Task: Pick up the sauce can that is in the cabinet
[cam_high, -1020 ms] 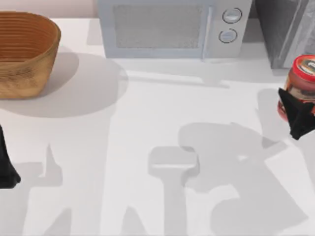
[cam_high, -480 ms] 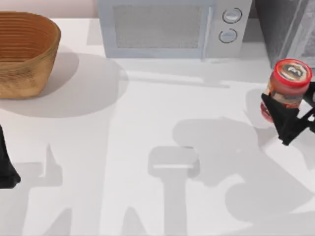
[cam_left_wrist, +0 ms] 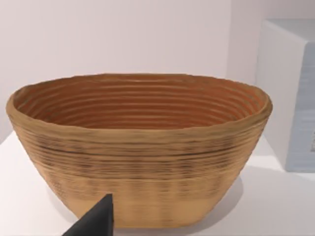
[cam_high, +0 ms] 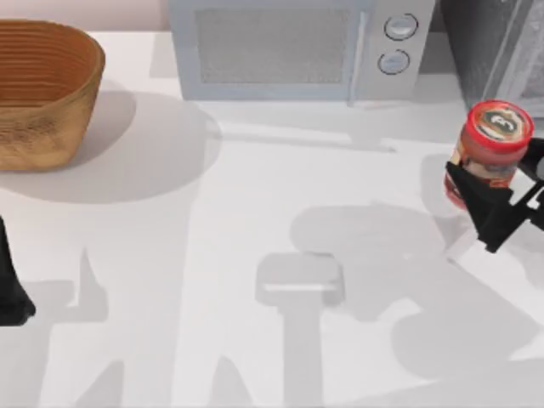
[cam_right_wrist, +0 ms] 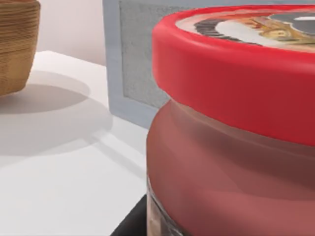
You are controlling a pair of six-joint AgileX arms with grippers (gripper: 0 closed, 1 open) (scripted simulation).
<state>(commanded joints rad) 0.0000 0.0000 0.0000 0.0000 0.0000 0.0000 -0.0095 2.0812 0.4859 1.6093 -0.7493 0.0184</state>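
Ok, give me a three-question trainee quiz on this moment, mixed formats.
1. True or false: the right tool grips the sauce can in front of the cabinet.
2. Multiple choice: what stands at the table's far left? A) a kettle B) the basket C) a toaster
3. Fill in: the left tool is parked at the table's ____ edge.

Key: 1 true; 2 B; 3 left.
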